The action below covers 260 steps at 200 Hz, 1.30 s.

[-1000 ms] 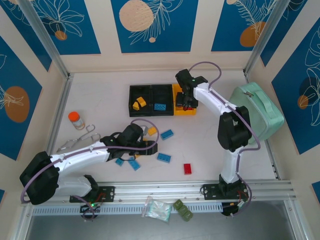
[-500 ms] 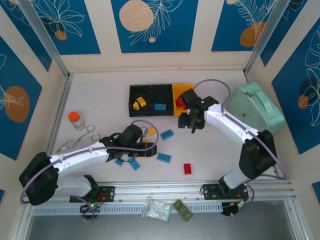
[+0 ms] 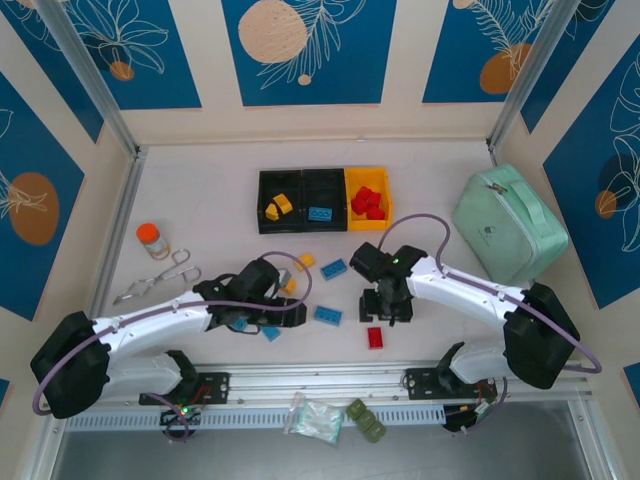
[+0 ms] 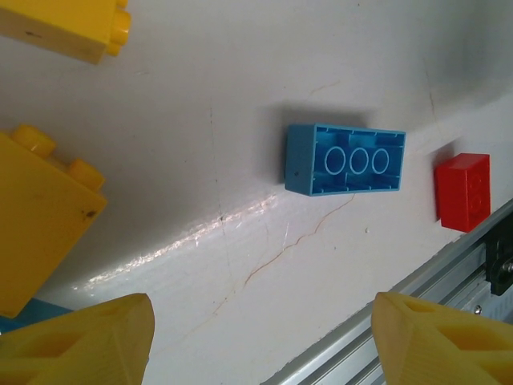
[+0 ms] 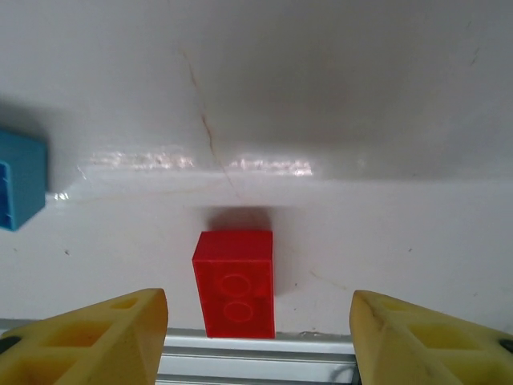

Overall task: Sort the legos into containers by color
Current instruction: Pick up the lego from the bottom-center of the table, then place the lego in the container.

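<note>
The right end effector [image 3: 387, 312], fingers wide apart, hangs just behind a red lego [image 5: 235, 293] lying at the near edge of the counter [image 3: 200, 190] (almost against the rail [image 5: 264, 353]). Its long axis points toward that edge, so the fingers would close on its long sides; the right arm is nearer.

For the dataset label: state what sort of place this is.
Probably a robot lab's enclosed test cell: a left arm and right arm bolted to an aluminium rail, blue patterned wall panels boxing in the white table, and Lego bricks with three joined bins laid out for sorting.
</note>
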Available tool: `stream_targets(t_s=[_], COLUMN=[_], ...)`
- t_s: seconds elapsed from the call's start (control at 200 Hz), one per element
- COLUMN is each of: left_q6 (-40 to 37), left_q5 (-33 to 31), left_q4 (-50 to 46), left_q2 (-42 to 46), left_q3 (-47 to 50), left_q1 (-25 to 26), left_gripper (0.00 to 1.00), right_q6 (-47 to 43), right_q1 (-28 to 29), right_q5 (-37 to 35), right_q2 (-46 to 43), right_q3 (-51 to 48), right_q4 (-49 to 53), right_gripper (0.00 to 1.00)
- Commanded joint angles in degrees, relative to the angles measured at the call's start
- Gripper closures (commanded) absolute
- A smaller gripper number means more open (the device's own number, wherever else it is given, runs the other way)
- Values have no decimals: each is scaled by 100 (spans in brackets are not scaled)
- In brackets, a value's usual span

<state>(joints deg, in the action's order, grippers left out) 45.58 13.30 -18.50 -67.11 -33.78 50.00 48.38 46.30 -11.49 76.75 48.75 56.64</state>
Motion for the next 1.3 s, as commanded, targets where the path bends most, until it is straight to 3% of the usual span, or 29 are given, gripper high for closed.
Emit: stream_targets(t_s=[0.0,0.24,0.4,0.505,0.67,1.025,1.296], left_q6=[27,77,84,91,76,115,71], left_q5=[120,107,85,50,15,-193,-312], left_q4=[61,231,211,214,262,420,495], left_q2=[-22,-223,-241,-257,-314,-359,-517], left_q3=[82,91,96,93,33,-158,-433], left_q1=[96,166,177,186,186,186,186], left_gripper=[28,28,28,28,28,28,28], right_q6=[496,655,682,657,451,-621,-1587], right_q1=[211,538,580,580,444,-525,-1484], right_q5=[270,392,385,227,-21,-301,-415], right_q2=[139,641,832,806,595,419,1096], right_q3=[-177,-278,-381,-351,-70,967,2335], right_q4=[-64,-359,-528,-463,-189,-28,-307], right_gripper=[39,41,49,62,69,70,70])
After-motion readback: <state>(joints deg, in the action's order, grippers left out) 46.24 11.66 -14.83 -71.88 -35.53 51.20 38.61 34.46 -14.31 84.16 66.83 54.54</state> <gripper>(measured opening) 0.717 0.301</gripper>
